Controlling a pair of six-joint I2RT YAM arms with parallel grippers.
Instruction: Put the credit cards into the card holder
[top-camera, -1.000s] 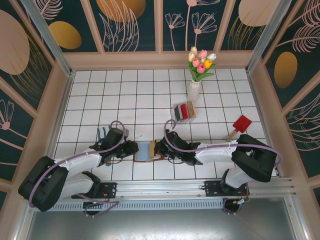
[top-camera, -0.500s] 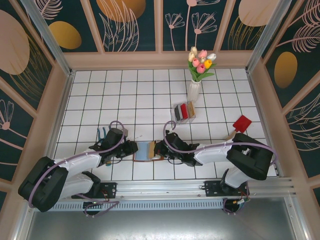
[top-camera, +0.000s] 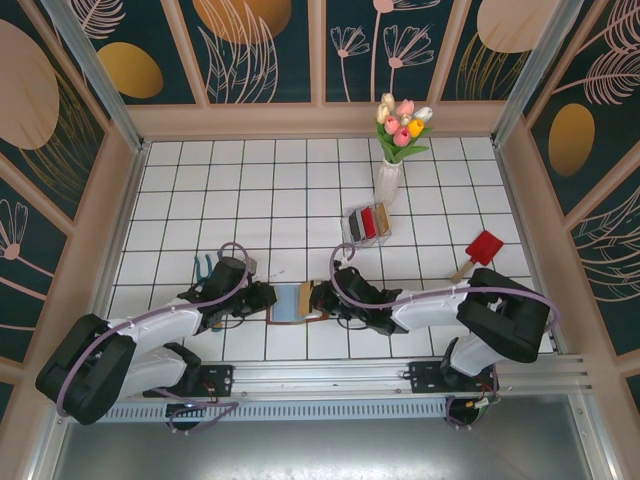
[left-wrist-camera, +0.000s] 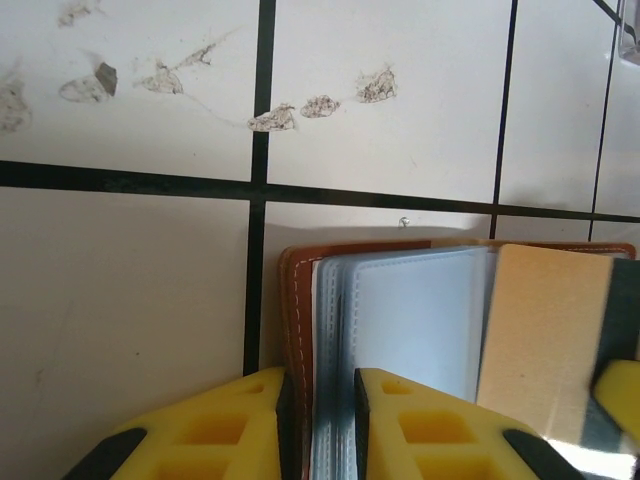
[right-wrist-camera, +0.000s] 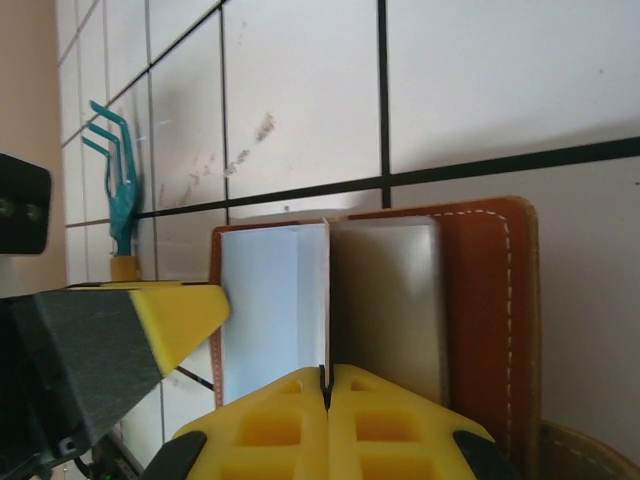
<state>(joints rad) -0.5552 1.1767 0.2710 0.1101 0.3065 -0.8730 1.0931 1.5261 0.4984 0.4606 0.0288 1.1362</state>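
My left gripper (left-wrist-camera: 320, 400) is clenched on the card holder (left-wrist-camera: 400, 330). One yellow finger sits on each side of its brown leather edge, and a few clear sleeves are between them too. My right gripper (right-wrist-camera: 326, 385) has its two fingers pressed fully together. The thin edge of one tan card runs straight into the line where they meet, but I cannot tell if it is really pinched there.

There is one card holder. It lies open on the white tiled table (top-camera: 250, 180), between my two grippers and near my bases. In the right wrist view I count two sleeve faces, one pale blue and one grey, with the stitched brown cover beside them. In the left wrist view the tan card (left-wrist-camera: 540, 340) crosses the right part of the sleeves.

Farther out, one teal rake (right-wrist-camera: 118, 180) lies beyond my left gripper. One clear box (top-camera: 347, 232) stands well apart, and the other credit cards (top-camera: 372, 220) are inside it. I see one red band and one dark band, but I cannot count the cards exactly. Any print on them is too small to read. One red shovel (top-camera: 482, 250) lies to the right of the box. One white vase (top-camera: 388, 180) with tulips (top-camera: 402, 122) stands just behind the box.
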